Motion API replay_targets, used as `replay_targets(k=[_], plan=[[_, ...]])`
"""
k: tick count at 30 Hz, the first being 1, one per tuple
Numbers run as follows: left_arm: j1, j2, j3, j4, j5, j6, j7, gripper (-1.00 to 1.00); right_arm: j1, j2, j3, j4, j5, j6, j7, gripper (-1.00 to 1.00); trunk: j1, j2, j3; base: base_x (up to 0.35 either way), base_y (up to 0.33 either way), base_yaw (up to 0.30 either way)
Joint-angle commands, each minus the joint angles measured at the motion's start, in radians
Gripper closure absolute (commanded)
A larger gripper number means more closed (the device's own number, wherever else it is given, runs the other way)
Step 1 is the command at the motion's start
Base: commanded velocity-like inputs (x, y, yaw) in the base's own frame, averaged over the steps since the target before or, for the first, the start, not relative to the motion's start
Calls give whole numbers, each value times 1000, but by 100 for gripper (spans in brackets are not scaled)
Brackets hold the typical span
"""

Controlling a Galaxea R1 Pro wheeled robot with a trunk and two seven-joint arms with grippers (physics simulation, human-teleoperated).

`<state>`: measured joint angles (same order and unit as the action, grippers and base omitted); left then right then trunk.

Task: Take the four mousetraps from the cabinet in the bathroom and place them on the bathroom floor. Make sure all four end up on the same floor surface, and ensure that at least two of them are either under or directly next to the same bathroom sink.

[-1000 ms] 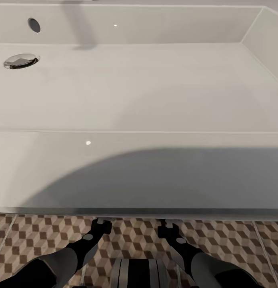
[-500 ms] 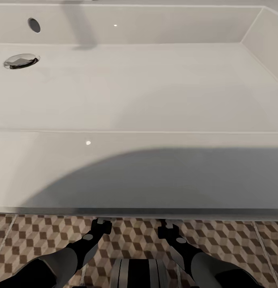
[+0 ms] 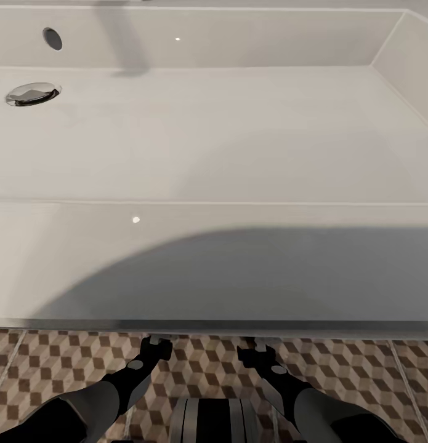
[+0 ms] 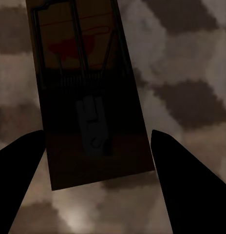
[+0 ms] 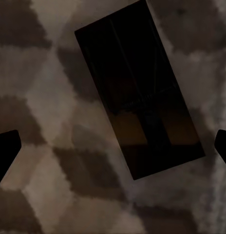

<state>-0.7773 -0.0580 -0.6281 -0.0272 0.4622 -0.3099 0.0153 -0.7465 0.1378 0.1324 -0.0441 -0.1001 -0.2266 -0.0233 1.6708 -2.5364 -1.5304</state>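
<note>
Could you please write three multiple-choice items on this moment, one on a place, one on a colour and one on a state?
1. Where do the grippers reach?
A. into the basin
B. under the sink's front edge
C. into a drawer

2. What colour is the mark on the trap in the left wrist view?
A. blue
B. green
C. red

3. How do the right jaws stand?
A. open
B. shut on a trap
C. shut on a cloth

B: left gripper and right gripper pass below the sink.
C: red shows on that mousetrap.
A: wide apart, the other mousetrap lying on the floor.
</note>
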Motion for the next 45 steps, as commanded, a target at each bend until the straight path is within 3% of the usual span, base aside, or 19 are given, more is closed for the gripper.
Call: replay_targets(k=[1, 44, 45], plan=[[0, 0, -9, 1, 7, -3, 2, 100, -1, 0, 9, 1, -10, -4, -3, -100, 0, 0, -1, 0, 0, 0], [0, 0, -5, 1, 6, 58, 2, 100, -1, 0, 9, 0, -10, -4, -2, -100, 0, 0, -1, 0, 0, 0], [0, 0, -5, 1, 6, 58, 2, -100, -1, 0, 9, 0, -10, -4, -2, -100, 0, 0, -1, 0, 0, 0]])
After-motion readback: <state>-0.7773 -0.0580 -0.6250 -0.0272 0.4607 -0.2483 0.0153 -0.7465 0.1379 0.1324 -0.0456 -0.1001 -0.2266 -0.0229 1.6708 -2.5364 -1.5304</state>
